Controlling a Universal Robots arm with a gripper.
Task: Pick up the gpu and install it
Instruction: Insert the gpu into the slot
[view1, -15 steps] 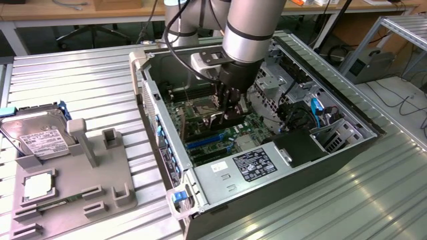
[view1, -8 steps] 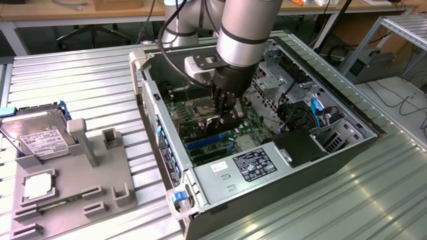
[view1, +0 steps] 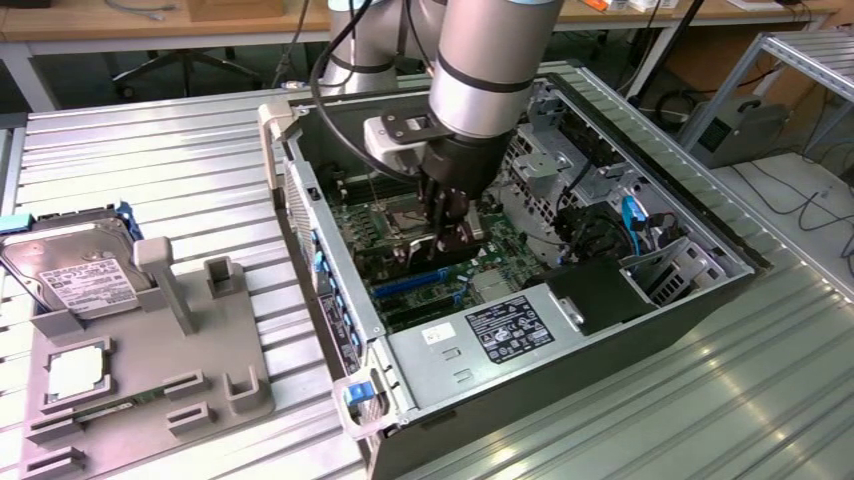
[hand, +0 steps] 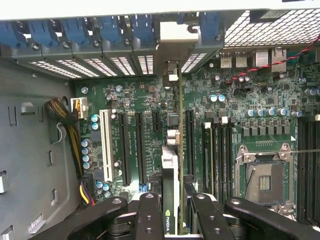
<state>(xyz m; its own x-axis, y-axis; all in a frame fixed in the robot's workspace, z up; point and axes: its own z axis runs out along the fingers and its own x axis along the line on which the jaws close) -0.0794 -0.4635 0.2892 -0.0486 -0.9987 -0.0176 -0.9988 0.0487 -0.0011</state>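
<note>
Inside dark metal computer case (view1: 601, 390) | black gripper (hand: 174, 207) clamped on thin dark gpu card (hand: 170, 172), edge-on above green motherboard (hand: 240, 100) | I expect jamming if its edge misses black expansion slot (hand: 189, 145).

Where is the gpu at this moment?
In the wrist view, the gpu is held on edge by the gripper inside the open computer case, at the motherboard's black expansion slots.
</note>
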